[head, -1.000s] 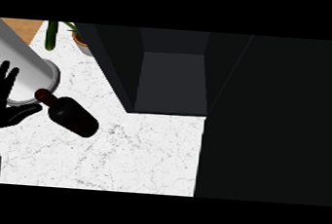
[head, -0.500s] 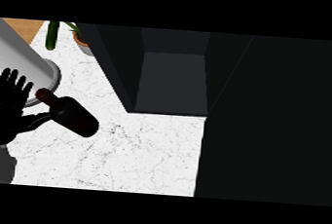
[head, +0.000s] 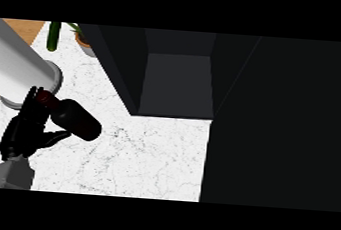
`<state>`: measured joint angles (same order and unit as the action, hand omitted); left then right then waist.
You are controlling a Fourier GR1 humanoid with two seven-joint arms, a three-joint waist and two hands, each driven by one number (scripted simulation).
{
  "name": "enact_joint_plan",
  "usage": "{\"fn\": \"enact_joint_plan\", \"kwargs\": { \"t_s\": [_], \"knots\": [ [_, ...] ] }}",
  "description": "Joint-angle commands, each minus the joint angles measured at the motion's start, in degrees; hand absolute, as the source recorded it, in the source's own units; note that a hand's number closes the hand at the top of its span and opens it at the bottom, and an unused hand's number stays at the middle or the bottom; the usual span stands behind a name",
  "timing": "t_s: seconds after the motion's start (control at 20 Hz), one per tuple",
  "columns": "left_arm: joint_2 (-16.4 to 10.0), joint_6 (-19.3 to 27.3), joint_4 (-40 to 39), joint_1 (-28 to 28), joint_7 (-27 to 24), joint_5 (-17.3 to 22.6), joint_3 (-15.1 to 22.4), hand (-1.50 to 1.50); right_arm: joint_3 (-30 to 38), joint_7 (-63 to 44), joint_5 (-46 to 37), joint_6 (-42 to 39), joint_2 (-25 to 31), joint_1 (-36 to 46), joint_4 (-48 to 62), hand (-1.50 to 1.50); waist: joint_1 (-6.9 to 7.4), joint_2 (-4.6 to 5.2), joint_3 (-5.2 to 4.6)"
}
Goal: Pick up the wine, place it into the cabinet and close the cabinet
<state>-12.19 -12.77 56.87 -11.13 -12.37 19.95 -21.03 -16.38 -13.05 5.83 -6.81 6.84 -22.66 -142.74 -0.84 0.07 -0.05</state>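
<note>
Wine bottle [head: 75, 120] sits on the white marble counter [head: 148, 155] over at the left, its neck pointing toward a big pale cylinder [head: 14, 61]. Left hand [head: 22, 137] is right beside it, fingers together and starting to curl round its neck and thumb sticking out below the bottle. Dark cabinet [head: 177, 82] stands open further right, and there's a potted plant [head: 81, 34] up top.

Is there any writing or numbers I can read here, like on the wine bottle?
None: there are no words, numbers or signs to read.
The wine bottle is dark all over, with no label showing.
The cabinet and the counter carry no writing either.
</note>
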Motion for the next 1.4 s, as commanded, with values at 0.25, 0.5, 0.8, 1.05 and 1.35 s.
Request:
{"fn": "enact_joint_plan", "kwargs": {
  "t_s": [0.25, 0.5, 0.8, 1.05, 1.35],
  "knots": [
    [-2.2, -9.9, -20.5, -5.7, -9.7, 0.9, -1.9, -1.50, 0.3, -5.4, 5.2, 0.4, -0.3, 1.1, -6.9, -1.50, -0.15, 0.25, -0.09],
    [-2.0, -12.3, -27.6, -8.5, -13.1, -0.1, -1.2, -1.50, 0.3, -0.7, 4.8, -1.9, -0.9, -1.3, -2.9, -1.50, -0.28, 0.13, -0.04],
    [-2.9, -15.6, -34.4, -9.6, -18.6, 1.0, -3.3, -1.50, -1.1, -6.9, 3.7, 0.5, -1.6, 0.3, -8.0, -1.50, -0.30, 0.18, -0.10],
    [-3.1, -15.2, -41.7, -13.7, -23.1, -0.1, -3.8, -1.50, -1.2, -1.8, 2.1, -0.7, -2.4, 0.0, -4.4, -1.50, -0.68, 0.29, -0.11],
    [-2.6, -19.6, -43.8, -17.9, -21.3, 0.9, -4.1, 1.50, 2.3, -4.0, 5.8, -2.0, -0.8, -0.1, -6.5, -1.50, -1.02, 0.34, -0.11]
  ]
}}
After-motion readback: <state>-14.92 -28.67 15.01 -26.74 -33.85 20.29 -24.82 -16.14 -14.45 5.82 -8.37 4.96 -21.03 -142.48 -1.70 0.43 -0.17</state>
